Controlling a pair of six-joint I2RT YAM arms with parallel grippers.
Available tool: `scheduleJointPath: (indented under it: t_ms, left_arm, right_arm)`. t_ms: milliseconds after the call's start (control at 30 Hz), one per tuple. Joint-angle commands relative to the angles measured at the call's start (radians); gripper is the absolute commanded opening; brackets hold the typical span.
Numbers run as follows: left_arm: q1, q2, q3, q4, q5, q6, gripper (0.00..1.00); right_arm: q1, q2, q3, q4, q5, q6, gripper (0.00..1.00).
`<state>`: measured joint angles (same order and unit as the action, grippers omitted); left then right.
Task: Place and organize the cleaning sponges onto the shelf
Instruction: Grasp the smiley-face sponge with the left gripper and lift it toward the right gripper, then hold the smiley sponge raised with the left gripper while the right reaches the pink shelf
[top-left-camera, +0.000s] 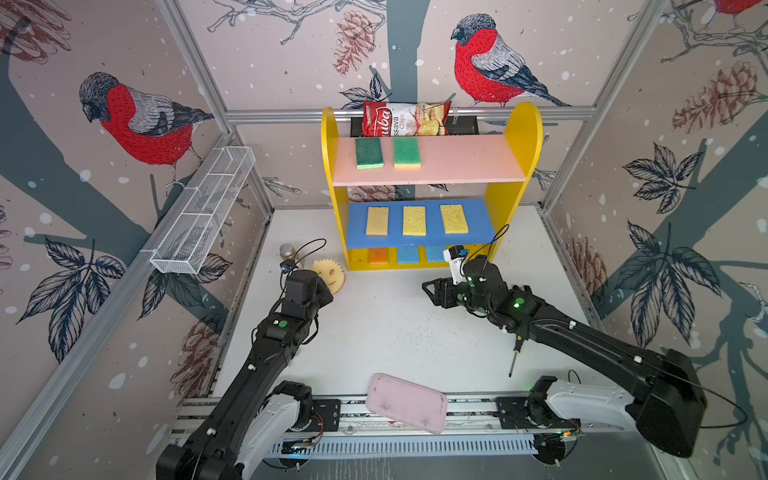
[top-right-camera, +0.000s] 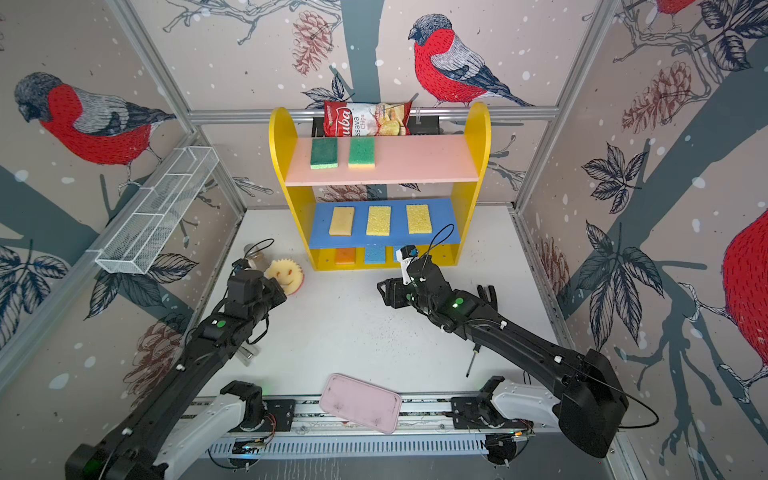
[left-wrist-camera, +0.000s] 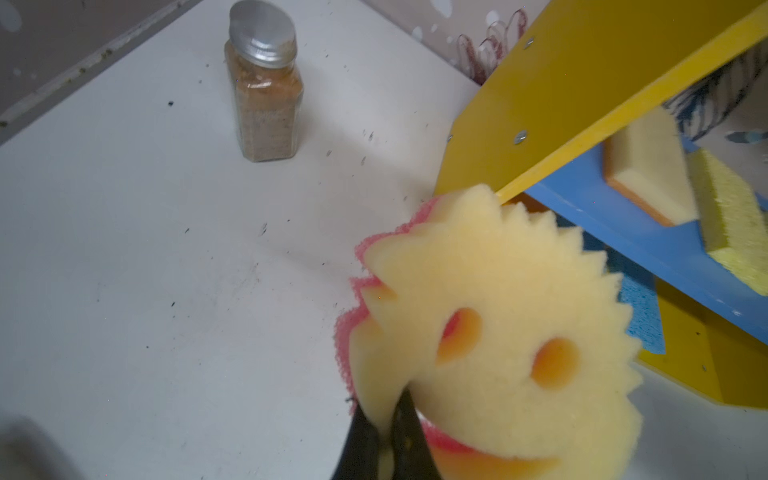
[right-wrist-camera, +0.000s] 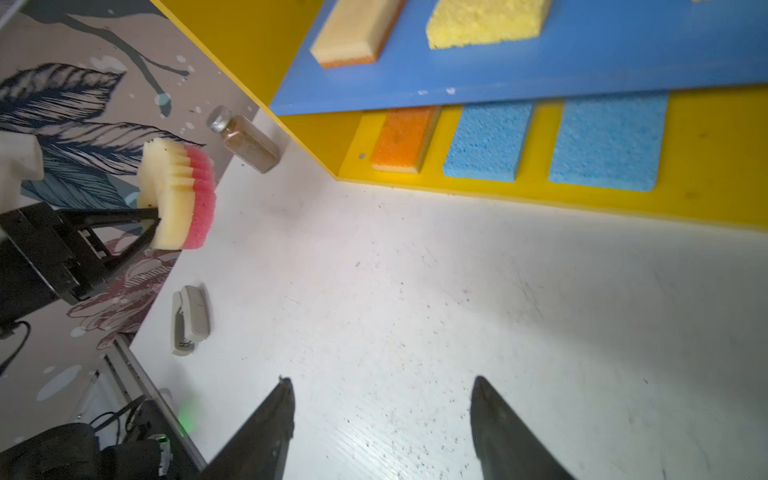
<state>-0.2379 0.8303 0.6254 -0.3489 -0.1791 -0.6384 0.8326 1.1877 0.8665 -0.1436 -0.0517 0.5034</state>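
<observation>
My left gripper (left-wrist-camera: 384, 411) is shut on the edge of the round yellow-pink smiley sponge (left-wrist-camera: 498, 332), held well above the table to the left of the shelf (top-left-camera: 524, 124). Both top views show this sponge (top-right-camera: 284, 274). Two green sponges (top-left-camera: 369, 153) lie on the pink board. A tan sponge (top-left-camera: 377, 221) and two yellow ones (top-left-camera: 414, 220) lie on the blue board. On the yellow base are an orange sponge (right-wrist-camera: 405, 139) and two blue ones (right-wrist-camera: 486, 141). My right gripper (right-wrist-camera: 380, 386) is open and empty, well above the table in front of the shelf.
A spice jar (top-left-camera: 287, 252) stands just behind the left gripper. A pink tray (top-left-camera: 406, 403) lies at the front edge and a screwdriver (top-left-camera: 515, 357) under the right arm. A grey stapler (right-wrist-camera: 189, 318) lies by the left arm. A white wire rack (top-left-camera: 205, 210) hangs on the left wall. A chips bag (top-left-camera: 405, 119) sits behind the shelf.
</observation>
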Motion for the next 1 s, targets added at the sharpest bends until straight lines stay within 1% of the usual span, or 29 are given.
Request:
scheduleJointPath:
  t_ms: [0, 133, 267, 333, 433, 500, 567, 667, 700, 767, 867, 967]
  left_arm:
    - [-0.016, -0.022, 0.018, -0.033, 0.063, 0.056, 0.02]
    - [-0.07, -0.02, 0.054, -0.009, 0.123, 0.072, 0.01]
    - [-0.09, -0.02, 0.081, 0.019, 0.209, 0.077, 0.01]
    - [-0.097, -0.027, 0.085, 0.025, 0.245, 0.07, 0.01]
    - [-0.107, -0.042, 0.077, 0.032, 0.286, 0.053, 0.01]
    - [-0.117, -0.056, 0.072, 0.028, 0.302, 0.049, 0.02]
    - [-0.122, -0.069, 0.071, 0.018, 0.303, 0.058, 0.02]
    - [-0.123, -0.08, 0.055, -0.011, 0.271, 0.082, 0.02]
    - [-0.123, -0.084, 0.042, -0.016, 0.257, 0.088, 0.02]
    - [-0.123, -0.09, 0.018, -0.013, 0.248, 0.093, 0.01]
    - [-0.123, -0.098, -0.009, 0.013, 0.26, 0.088, 0.02]
    - [-0.123, -0.096, -0.003, 0.024, 0.274, 0.088, 0.01]
  right_arm:
    - [0.035, 0.013, 0.04, 0.054, -0.048, 0.01, 0.69]
    - [0.123, 0.073, 0.079, 0.137, -0.111, 0.025, 0.71]
    - [0.217, 0.197, 0.162, 0.156, -0.119, 0.024, 0.73]
    - [0.258, 0.251, 0.194, 0.209, -0.117, 0.025, 0.73]
    - [0.278, 0.322, 0.245, 0.253, -0.103, 0.039, 0.73]
    - [0.272, 0.368, 0.301, 0.222, -0.071, 0.04, 0.73]
    - [0.27, 0.401, 0.366, 0.172, -0.035, 0.014, 0.72]
    - [0.261, 0.419, 0.477, 0.083, 0.042, -0.055, 0.72]
    - [0.259, 0.42, 0.524, 0.041, 0.087, -0.086, 0.71]
    - [0.251, 0.416, 0.612, -0.024, 0.202, -0.146, 0.7]
    - [0.236, 0.41, 0.745, -0.098, 0.406, -0.24, 0.7]
    - [0.196, 0.422, 0.848, -0.122, 0.529, -0.312, 0.7]
